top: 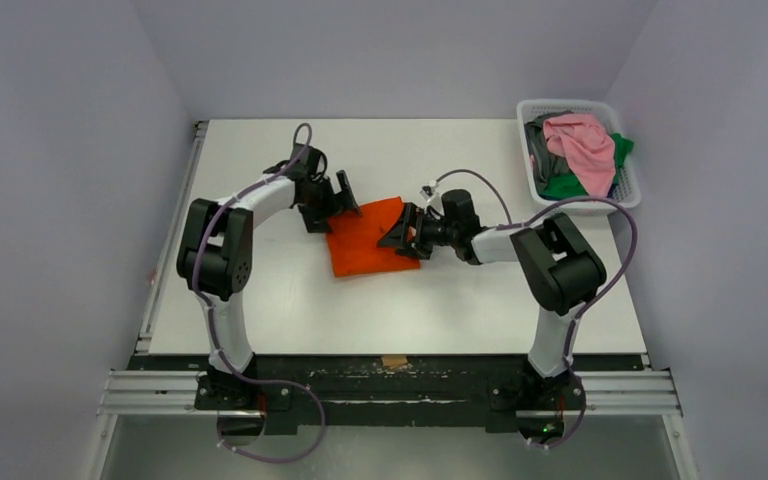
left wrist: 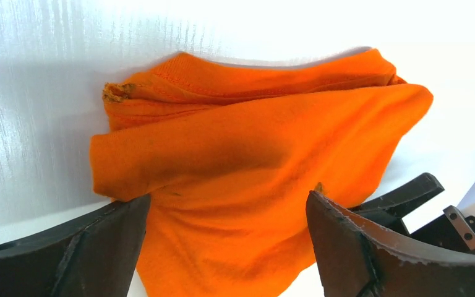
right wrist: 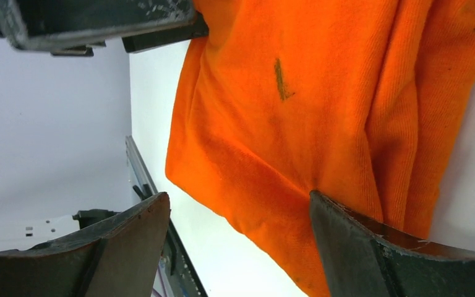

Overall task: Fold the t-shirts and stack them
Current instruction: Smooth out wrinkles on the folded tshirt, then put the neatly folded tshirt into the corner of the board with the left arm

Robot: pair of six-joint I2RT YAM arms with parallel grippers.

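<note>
The orange t-shirt (top: pixel 365 240) lies folded into a small bundle at the middle of the table. It also shows in the left wrist view (left wrist: pixel 247 161) and in the right wrist view (right wrist: pixel 321 111). My left gripper (top: pixel 332 205) is open at the shirt's far-left corner, jaws spread with the cloth between them but not pinched (left wrist: pixel 229 210). My right gripper (top: pixel 400 232) is open at the shirt's right edge, one fingertip (right wrist: pixel 346 229) against the cloth. Pink (top: pixel 582 145), green (top: pixel 568 186) and grey (top: pixel 540 150) t-shirts lie heaped in the basket.
The white slotted basket (top: pixel 632 190) stands at the table's back right corner. A metal rail (top: pixel 390 392) runs along the near edge by the arm bases. Grey walls close in the table on three sides.
</note>
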